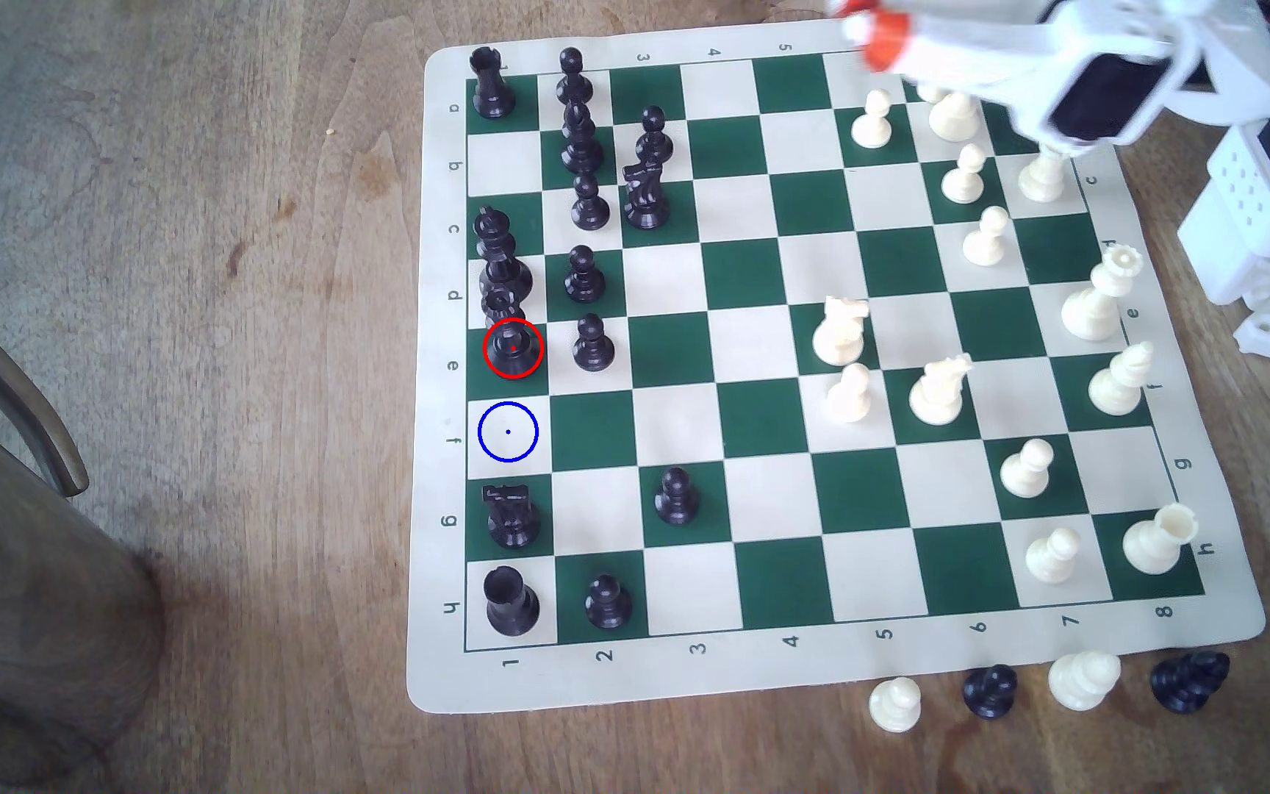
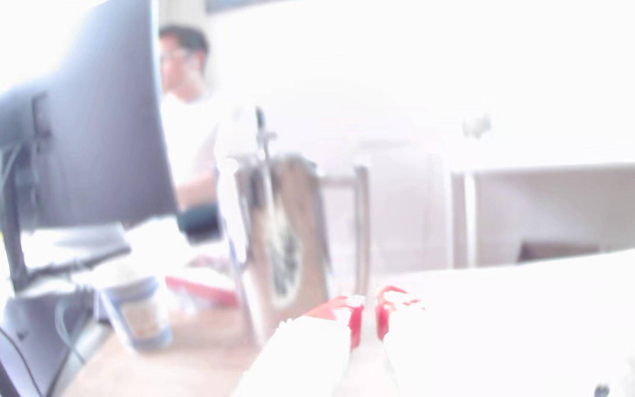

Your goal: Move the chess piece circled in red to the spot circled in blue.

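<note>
The black queen (image 1: 513,345) stands in the red ring on a dark green square of the board's file 1, on the exterior view's left. One square nearer the camera lies the cream square with the blue ring and dot (image 1: 507,431), with nothing on it. My gripper (image 1: 875,37) hangs blurred above the board's far right part, a long way from the queen. In the overexposed wrist view its red fingertips (image 2: 355,324) sit close together with only a thin slit between them and nothing held.
A taller black piece (image 1: 496,252) crowds the queen from behind, a black pawn (image 1: 592,345) stands beside it, and a black knight (image 1: 511,515) sits just past the blue ring. A steel cylinder (image 1: 21,550) stands off the board at left. Four captured pieces (image 1: 991,691) lie along the front edge.
</note>
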